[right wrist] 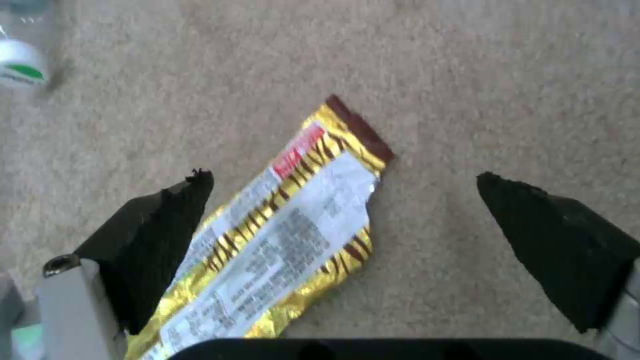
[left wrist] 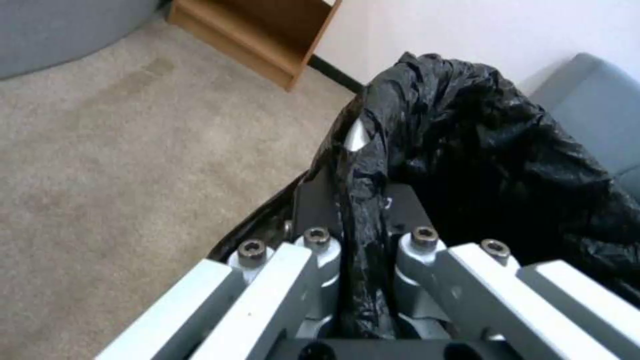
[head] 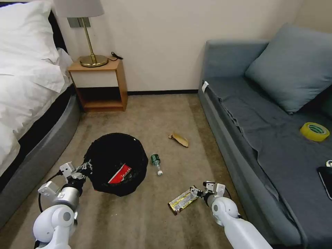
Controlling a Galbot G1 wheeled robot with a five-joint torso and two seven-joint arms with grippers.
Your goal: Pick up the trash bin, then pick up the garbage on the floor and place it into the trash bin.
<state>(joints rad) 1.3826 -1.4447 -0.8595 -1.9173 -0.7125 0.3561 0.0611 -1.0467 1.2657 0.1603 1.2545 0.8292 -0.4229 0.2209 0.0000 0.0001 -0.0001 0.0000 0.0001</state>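
so the first part looks done: the left gripper [left wrist: 363,220] is pinched tight on a fold of the black liner at the left rim of the trash bin [head: 116,162], which sits low over the carpet between the bed [head: 31,103] and the middle of the floor; whether it is lifted clear is hard to tell. a red-and-white wrapper [head: 120,174] already lies inside it. three pieces look left to collect. the right gripper [right wrist: 347,220] hangs low over the carpet with its fingers spread wide, the gold-brown snack wrapper [right wrist: 280,235] lying flat between them and not yet gripped. the small clear bottle [head: 156,163] lies on its side just beside the bin, and the tan crumpled wrapper [head: 180,139] sits farther off toward the wall. the grey sofa [head: 276,138] stands close on the right, carrying a yellow tape roll [head: 314,131] and a black phone [head: 326,180] at its edge; the wooden nightstand [head: 98,84] with its lamp [head: 90,34] is well apart. nothing lies across the way to the snack wrapper, though i judge its flatness on the carpet will make the pinch fiddly.
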